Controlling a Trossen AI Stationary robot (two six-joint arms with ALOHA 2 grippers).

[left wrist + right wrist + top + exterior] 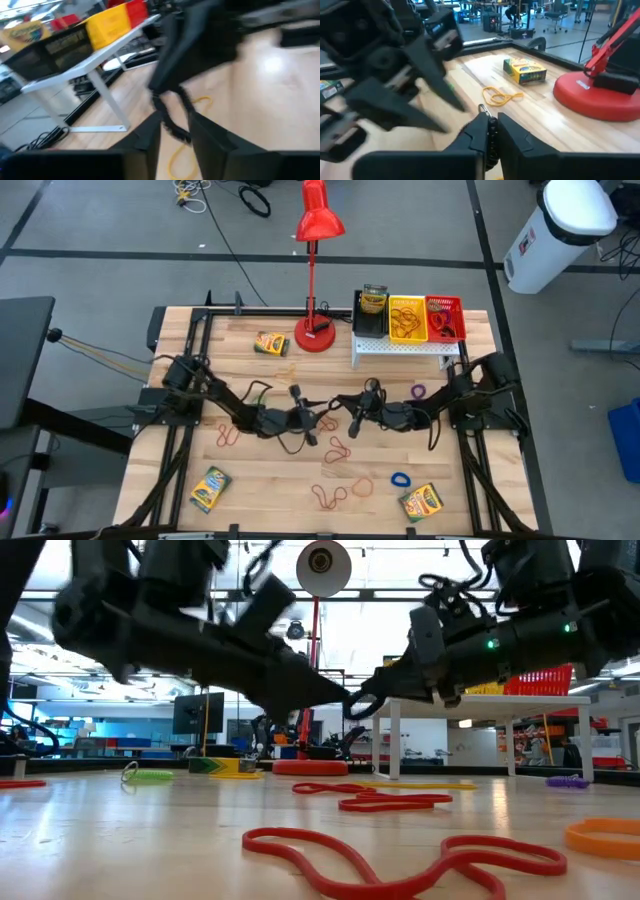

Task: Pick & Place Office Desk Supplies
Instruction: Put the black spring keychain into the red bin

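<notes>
A black spiral-coil key ring hangs in mid-air over the table's middle, where my two grippers meet tip to tip. My right gripper (491, 125) reaches in from the table's right and is shut on the coil. My left gripper (175, 137) reaches in from the left. It is open, and the coil's strand runs through the gap between its fingers. In the high view the two tips stand at left gripper (322, 423) and right gripper (347, 418). Black bin (372, 310), yellow bin (407, 318) and red bin (444, 318) stand on a white shelf (405, 348). My right gripper pinches the black coil's strand (491, 132) between its two fingers, coming about level from the table's right. A small loop of the coil (482, 108) sticks out past the fingertips. The coil is clear of the table. My left gripper's open fingers flank the coil; whether they touch it I cannot tell.
Crayon boxes lie at far left (271, 343), near left (210, 488) and near right (422, 501). Loose bands lie near the table's front: red (338, 450), orange (362, 486), blue (400, 479). A purple coil lies farther back, near the shelf. A red lamp (313, 335) stands at the far edge.
</notes>
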